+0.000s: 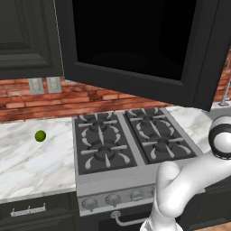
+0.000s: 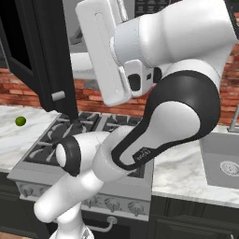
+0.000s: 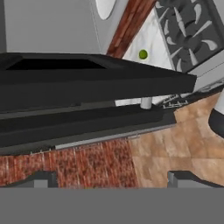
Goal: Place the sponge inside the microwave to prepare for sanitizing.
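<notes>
The microwave (image 1: 135,81) hangs above the stove as a large black box, and its front looks dark in the left base view. Its black door (image 2: 51,56) stands swung open. In the hand view the door (image 3: 87,83) crosses the picture edge-on, with the light grey inside (image 3: 52,26) and the pale round plate (image 3: 105,6) beyond it. My gripper (image 3: 114,180) is open and empty, its two dark fingertips (image 3: 41,179) set wide apart just short of the door. The white hand (image 2: 100,51) is raised high beside the door. The sponge is out of view.
A small round green ball (image 1: 40,136) lies on the marble counter (image 1: 27,167) left of the black gas stove (image 1: 131,140). A sink (image 2: 224,163) is set into the counter at the right. Dark cabinets (image 1: 22,36) hang at the upper left, against a brick back wall.
</notes>
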You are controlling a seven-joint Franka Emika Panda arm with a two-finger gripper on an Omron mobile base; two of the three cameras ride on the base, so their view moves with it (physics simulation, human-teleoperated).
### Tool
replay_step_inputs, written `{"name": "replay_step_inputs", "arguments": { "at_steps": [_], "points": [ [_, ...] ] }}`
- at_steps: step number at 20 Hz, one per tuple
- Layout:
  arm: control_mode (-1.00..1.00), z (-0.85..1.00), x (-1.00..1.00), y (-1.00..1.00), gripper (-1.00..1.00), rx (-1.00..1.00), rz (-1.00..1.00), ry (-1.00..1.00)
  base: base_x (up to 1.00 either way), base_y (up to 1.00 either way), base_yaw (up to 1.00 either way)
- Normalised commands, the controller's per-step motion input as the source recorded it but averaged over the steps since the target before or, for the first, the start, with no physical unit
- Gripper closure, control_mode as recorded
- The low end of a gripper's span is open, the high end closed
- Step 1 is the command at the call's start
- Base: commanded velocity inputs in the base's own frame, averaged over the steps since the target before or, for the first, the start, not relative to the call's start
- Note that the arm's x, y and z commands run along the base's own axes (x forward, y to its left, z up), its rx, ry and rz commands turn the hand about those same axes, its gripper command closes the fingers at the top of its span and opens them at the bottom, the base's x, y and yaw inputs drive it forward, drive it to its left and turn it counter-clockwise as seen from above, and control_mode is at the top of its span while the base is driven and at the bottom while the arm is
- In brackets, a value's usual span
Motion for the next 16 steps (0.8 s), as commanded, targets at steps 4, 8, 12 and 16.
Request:
{"name": "replay_step_inputs", "arguments": {
  "at_steps": [4, 8, 12, 16],
  "points": [
    [-1.00, -0.26, 0.10, -0.12, -1.00, 0.01, 0.11, -0.09, 0.00, 0.00, 0.00],
    [-1.00, -0.28, 0.14, 0.01, -1.00, 0.00, 0.00, -0.17, 0.00, 0.00, 0.00],
    [-1.00, -0.26, 0.12, 0.18, -1.00, 0.00, 0.00, -0.11, 0.00, 0.00, 0.00],
    [-1.00, -0.29, 0.13, 0.05, -1.00, 0.00, 0.00, -0.23, 0.00, 0.00, 0.00]
  ]
}}
